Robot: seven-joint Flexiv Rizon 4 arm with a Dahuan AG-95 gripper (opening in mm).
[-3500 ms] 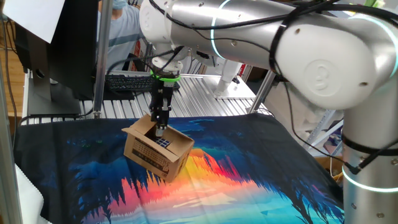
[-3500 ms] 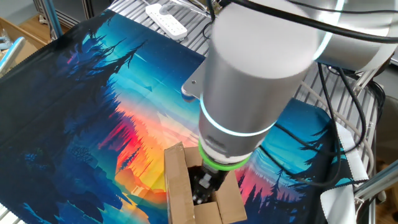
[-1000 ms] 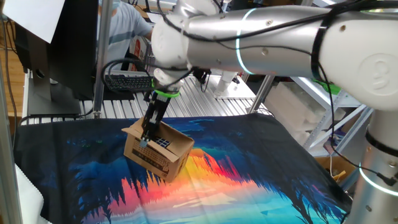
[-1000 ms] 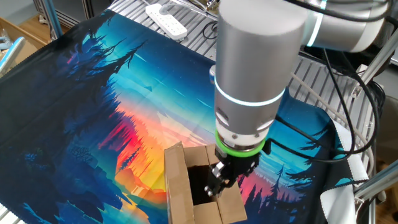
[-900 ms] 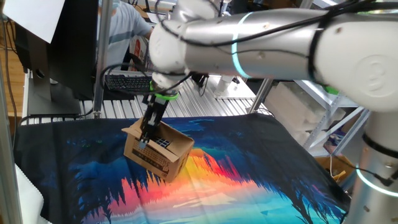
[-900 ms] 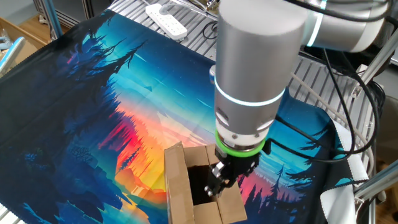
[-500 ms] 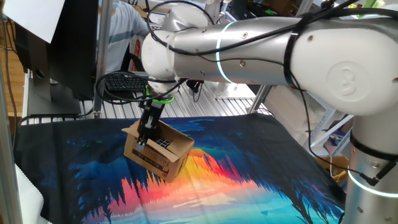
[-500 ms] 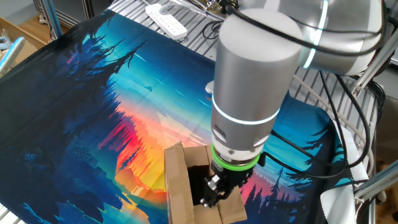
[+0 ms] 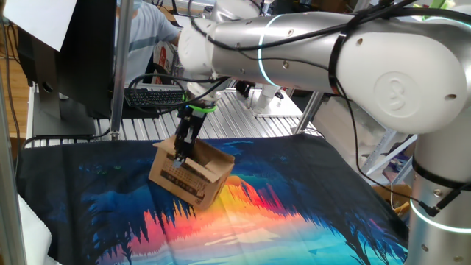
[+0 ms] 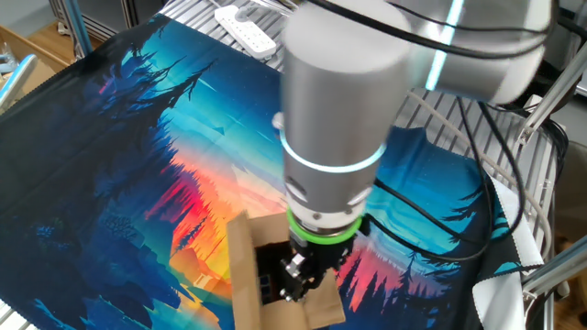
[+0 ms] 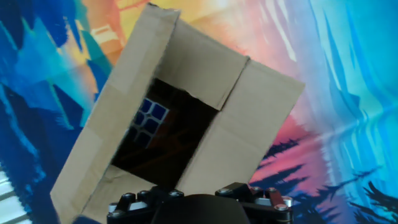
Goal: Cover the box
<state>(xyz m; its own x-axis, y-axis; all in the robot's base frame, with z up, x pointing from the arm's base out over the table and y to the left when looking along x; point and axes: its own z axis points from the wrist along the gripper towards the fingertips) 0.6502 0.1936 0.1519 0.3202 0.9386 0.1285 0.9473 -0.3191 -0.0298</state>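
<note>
The box [image 9: 190,175] stands on the colourful mat [image 9: 294,206], near the mat's far edge in one fixed view, and its side with black print faces that camera. The gripper [image 9: 181,155] is at the top of the box, with its tips low at the opening. The fingers are open, though in the other fixed view the gripper [image 10: 295,282] is mostly hidden under the arm [image 10: 339,119]. In the hand view the box [image 11: 249,124] is open: the flaps are spread around the dark opening. Inside the opening lies a cube [image 11: 148,118] with blue and white squares.
</note>
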